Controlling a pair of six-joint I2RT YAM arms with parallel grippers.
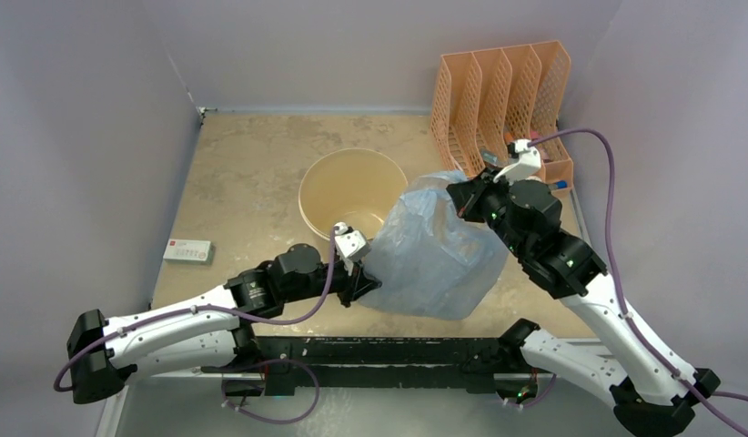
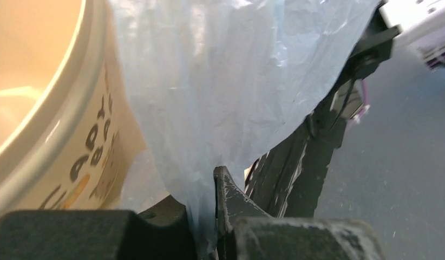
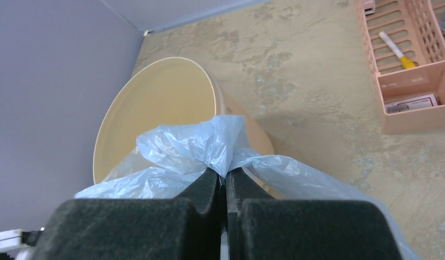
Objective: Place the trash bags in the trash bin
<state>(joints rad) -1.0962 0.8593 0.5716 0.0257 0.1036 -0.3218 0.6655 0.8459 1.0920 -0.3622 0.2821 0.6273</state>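
The pale-blue translucent trash bag (image 1: 439, 244) hangs stretched between both arms, just right of the cream trash bin (image 1: 348, 187). My left gripper (image 1: 359, 284) is just opening on the bag's lower left edge; in the left wrist view the plastic (image 2: 220, 81) runs down between the fingers (image 2: 228, 195), with the bin's printed side (image 2: 96, 146) close on the left. My right gripper (image 1: 463, 196) is shut on the bag's upper corner; in the right wrist view the bunched plastic (image 3: 201, 143) sticks out past the gripper (image 3: 226, 176), above the bin's open mouth (image 3: 155, 103).
An orange mesh file organizer (image 1: 502, 100) stands at the back right, holding small items (image 3: 410, 103). A small white and red box (image 1: 188, 250) lies near the table's left edge. Grey walls close in on three sides.
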